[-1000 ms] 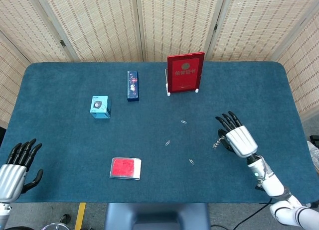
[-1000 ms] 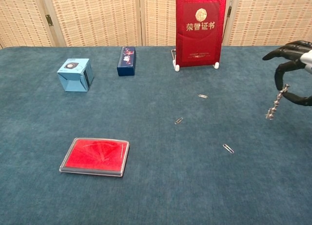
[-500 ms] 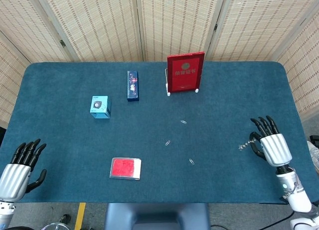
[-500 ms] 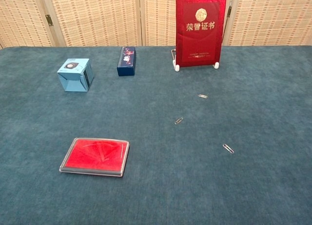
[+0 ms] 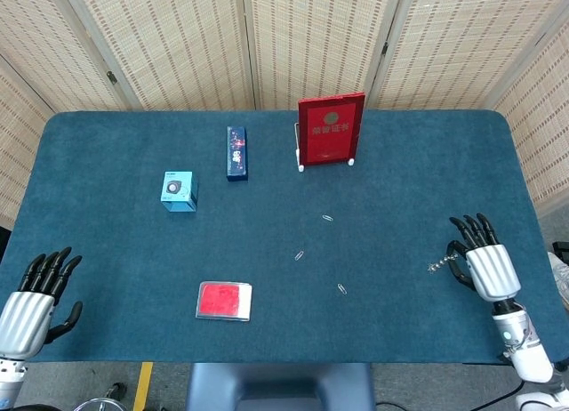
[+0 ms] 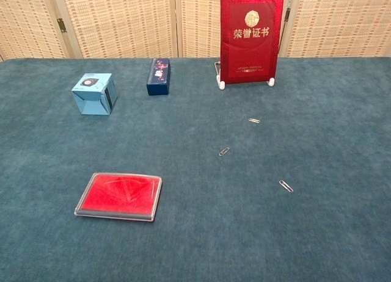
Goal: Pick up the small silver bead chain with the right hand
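Left of the upright red certificate folder [image 5: 331, 128], well apart from it, the left hand [image 5: 31, 298] hovers at the table's near edge, fingers spread, holding nothing. Three small metal paper clips [image 5: 300, 255] lie in front of the folder. Far right, the right hand [image 5: 484, 267] pinches the small silver bead chain [image 5: 439, 266], having drifted slightly nearer the table's right edge than half a second ago.
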Motion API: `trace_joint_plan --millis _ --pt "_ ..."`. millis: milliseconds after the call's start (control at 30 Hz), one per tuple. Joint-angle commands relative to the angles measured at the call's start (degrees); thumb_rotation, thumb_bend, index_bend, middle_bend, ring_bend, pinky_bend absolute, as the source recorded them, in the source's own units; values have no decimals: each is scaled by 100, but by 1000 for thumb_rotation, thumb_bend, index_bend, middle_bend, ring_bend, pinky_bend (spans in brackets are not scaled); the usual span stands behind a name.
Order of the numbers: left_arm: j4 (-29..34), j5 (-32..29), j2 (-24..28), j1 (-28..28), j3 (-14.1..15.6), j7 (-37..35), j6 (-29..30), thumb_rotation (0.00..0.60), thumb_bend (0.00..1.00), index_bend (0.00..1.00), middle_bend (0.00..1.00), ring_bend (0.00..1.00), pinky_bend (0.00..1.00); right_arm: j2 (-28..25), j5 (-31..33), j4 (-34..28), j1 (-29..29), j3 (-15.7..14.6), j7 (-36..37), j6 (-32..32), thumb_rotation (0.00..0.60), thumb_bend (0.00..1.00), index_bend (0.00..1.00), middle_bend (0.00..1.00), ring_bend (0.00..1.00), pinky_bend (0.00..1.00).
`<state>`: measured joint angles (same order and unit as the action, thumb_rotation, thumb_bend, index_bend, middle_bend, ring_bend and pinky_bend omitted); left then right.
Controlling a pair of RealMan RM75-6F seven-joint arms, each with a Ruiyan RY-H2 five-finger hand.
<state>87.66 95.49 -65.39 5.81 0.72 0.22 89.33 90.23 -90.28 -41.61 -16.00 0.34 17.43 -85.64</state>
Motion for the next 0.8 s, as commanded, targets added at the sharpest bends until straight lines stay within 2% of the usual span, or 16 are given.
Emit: trace_joint_plan --millis 33,133,200,300,367,467,800 --pt "4 -5 4 -8 5 -6 5 600 498 0 0 0 0 -21 -94 27 -38 -62 105 49 600 485 704 127 83 0" --pt "9 -7 10 -11 9 -21 5 600 499 0 0 0 0 -26 -147 76 -58 -85 213 60 600 485 411 39 76 0" --pt "17 -14 17 -11 6 -27 6 600 499 0 0 0 0 -29 -155 89 -61 -82 206 70 600 485 257 8 67 0" --pt "28 -21 28 -12 14 -47 -7 600 499 0 0 0 0 -97 -126 -47 -60 -69 157 149 600 485 98 0 55 0" --pt "36 -16 32 -14 11 -41 4 600 499 0 0 0 0 -190 -102 -226 -54 -58 120 194 600 476 32 0 60 0" --pt "44 -5 35 -24 16 -42 26 600 499 0 0 0 0 -301 -74 -432 -29 -26 -35 182 600 451 0 0 60 0" --pt "46 32 35 -41 29 -38 66 600 499 0 0 0 0 -613 -69 -1008 103 9 -167 37 600 447 0 0 43 0"
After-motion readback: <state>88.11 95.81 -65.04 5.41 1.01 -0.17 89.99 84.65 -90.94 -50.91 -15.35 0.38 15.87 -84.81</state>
